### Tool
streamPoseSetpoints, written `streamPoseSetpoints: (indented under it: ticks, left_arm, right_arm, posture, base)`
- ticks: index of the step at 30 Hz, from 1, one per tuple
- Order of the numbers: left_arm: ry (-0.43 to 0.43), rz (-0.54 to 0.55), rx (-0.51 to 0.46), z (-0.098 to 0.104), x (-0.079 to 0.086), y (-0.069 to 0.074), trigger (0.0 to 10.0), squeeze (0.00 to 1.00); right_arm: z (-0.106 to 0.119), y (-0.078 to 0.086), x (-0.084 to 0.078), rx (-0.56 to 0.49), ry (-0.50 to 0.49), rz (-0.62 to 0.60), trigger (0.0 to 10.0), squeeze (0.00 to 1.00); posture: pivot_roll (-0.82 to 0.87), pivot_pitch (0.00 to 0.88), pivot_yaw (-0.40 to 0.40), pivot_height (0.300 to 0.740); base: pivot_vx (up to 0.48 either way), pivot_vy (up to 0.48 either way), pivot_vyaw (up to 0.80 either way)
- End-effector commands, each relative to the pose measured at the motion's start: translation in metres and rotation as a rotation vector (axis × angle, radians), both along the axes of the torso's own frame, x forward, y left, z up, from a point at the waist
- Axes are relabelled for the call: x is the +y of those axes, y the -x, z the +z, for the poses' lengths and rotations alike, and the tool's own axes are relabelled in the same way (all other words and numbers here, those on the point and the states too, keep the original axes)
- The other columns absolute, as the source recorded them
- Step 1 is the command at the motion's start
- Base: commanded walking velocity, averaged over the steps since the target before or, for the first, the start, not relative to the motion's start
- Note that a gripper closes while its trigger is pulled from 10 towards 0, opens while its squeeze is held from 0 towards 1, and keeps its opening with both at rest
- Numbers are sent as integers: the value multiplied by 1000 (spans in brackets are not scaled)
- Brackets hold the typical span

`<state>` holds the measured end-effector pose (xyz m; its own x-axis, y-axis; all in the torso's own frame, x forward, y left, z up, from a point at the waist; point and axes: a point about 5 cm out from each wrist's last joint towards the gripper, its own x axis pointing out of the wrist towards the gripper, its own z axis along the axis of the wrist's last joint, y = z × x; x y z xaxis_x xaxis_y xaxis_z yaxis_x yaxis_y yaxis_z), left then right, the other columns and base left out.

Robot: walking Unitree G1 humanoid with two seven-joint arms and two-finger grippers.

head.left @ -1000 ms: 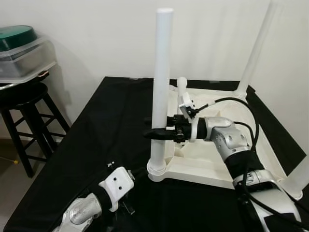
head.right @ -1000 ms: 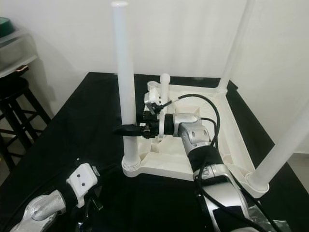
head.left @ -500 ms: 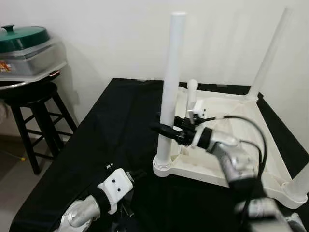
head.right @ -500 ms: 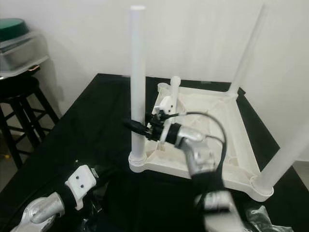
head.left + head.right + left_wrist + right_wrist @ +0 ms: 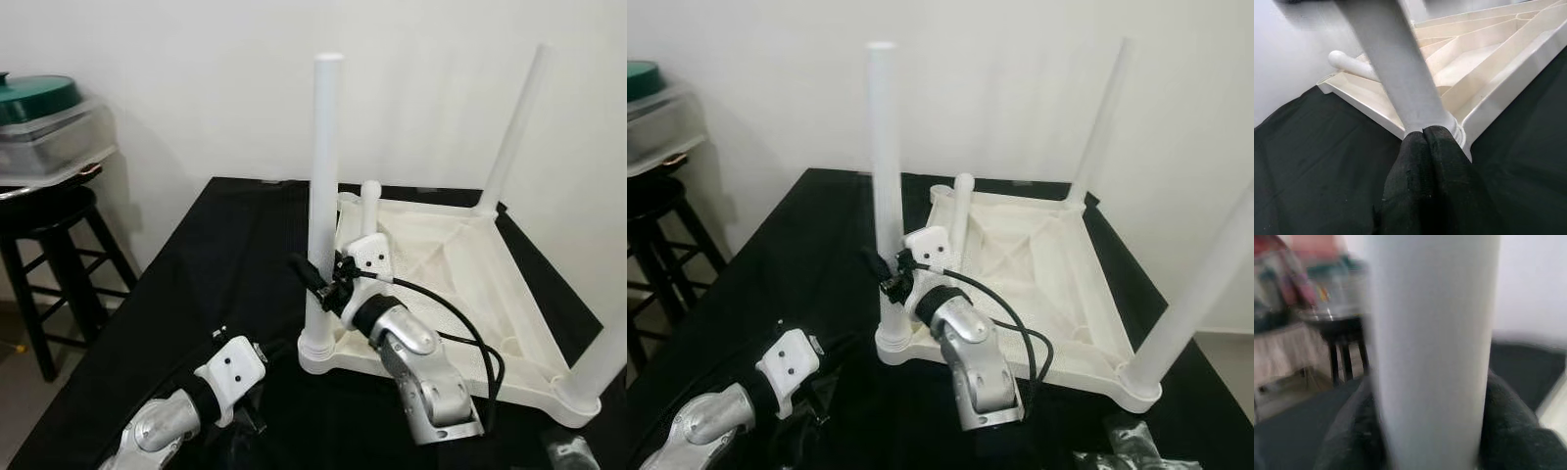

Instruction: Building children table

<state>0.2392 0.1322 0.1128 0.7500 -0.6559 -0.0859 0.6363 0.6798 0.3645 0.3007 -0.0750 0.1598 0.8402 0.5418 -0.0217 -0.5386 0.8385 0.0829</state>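
The white kids' table top (image 5: 460, 264) lies upside down on the black-draped tabletop (image 5: 211, 255). It looks like light, stiff, slick plastic. The near-left leg (image 5: 321, 196) stands upright in its corner socket, with the right hand (image 5: 312, 277) wrapped around it low down. That's a sensible spot, since gripping higher would lever it. The left hand (image 5: 1425, 147) has its fingers pinched together, just short of the leg's base collar.
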Motion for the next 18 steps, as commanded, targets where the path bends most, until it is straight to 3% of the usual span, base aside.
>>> streamPoseSetpoints:
  ticks: [1,5,8,12,14,18]
  left_arm:
    - [-9,11,0,-1,3,-2,10000,0]
    - [-14,0,2,0,1,-1,10000,0]
    - [-11,-1,0,0,0,-1,10000,0]
    - [-8,-1,-1,0,0,0,10000,0]
    - [-6,1,-3,1,-1,0,10000,0]
    - [-3,2,-2,1,-2,1,10000,0]
  right_arm:
    - [-33,5,-15,192,28,-53,10000,1000]
    - [-15,2,-5,145,-36,123,10000,1000]
    - [0,-3,-4,70,5,331,10000,1000]
    - [4,-6,-8,53,47,425,10000,1000]
    - [10,-10,-16,24,109,538,10000,0]
    - [22,-20,-31,-6,138,631,10000,0]
  posture:
    - [-54,0,-5,740]
    - [-49,0,0,740]
    - [-45,0,-4,740]
    - [-38,0,-7,740]
    - [-36,0,-9,740]
    - [-31,0,-9,740]
  base:
    - [0,0,0]
    - [0,0,0]
    - [0,0,0]
    - [0,0,0]
    - [0,0,0]
    - [0,0,0]
